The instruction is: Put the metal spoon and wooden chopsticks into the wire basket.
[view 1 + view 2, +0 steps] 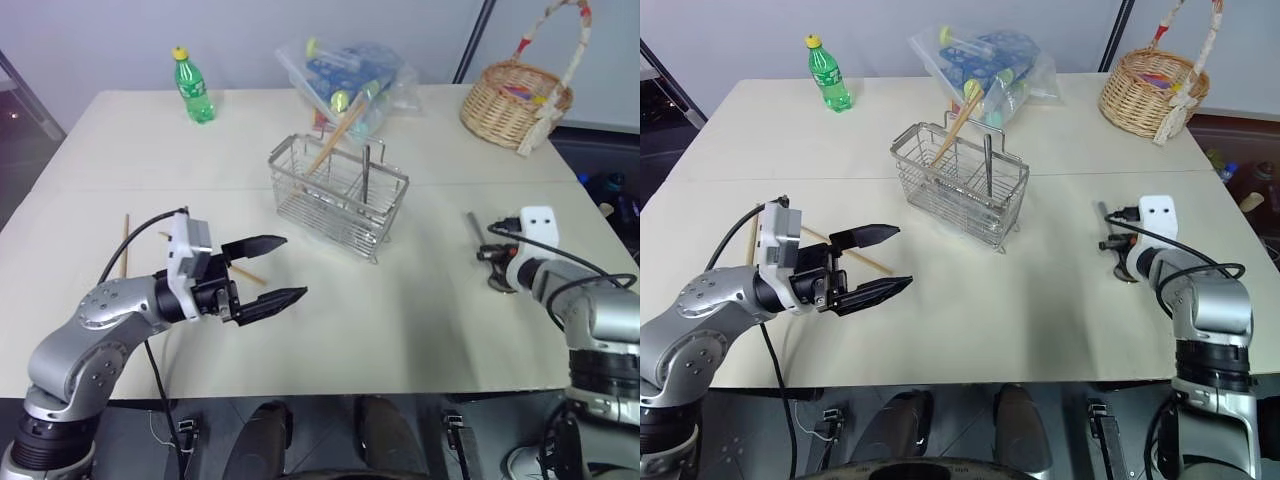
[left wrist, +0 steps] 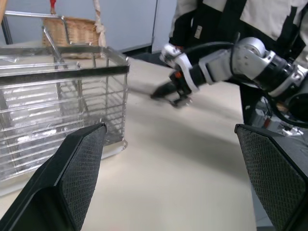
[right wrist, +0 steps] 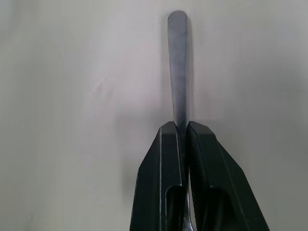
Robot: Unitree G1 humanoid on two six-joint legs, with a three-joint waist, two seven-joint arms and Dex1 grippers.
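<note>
The wire basket (image 1: 340,195) stands mid-table. Two wooden chopsticks lean out of it, and a metal utensil handle (image 1: 366,170) stands upright inside. Two more wooden chopsticks lie on the left of the table: one (image 1: 126,245) beside my left arm and one (image 1: 855,255) under my left gripper. My left gripper (image 1: 293,266) hovers open and empty, left of the basket and pointing right. My right gripper (image 3: 182,126) is shut on the metal spoon (image 3: 178,62), whose handle sticks out past the fingertips just above the table at the right (image 1: 474,225).
At the back of the table are a green bottle (image 1: 192,88), a clear plastic bag of items (image 1: 345,75) behind the wire basket, and a round wicker basket (image 1: 515,100) at the right. A person (image 2: 231,19) stands near my right arm.
</note>
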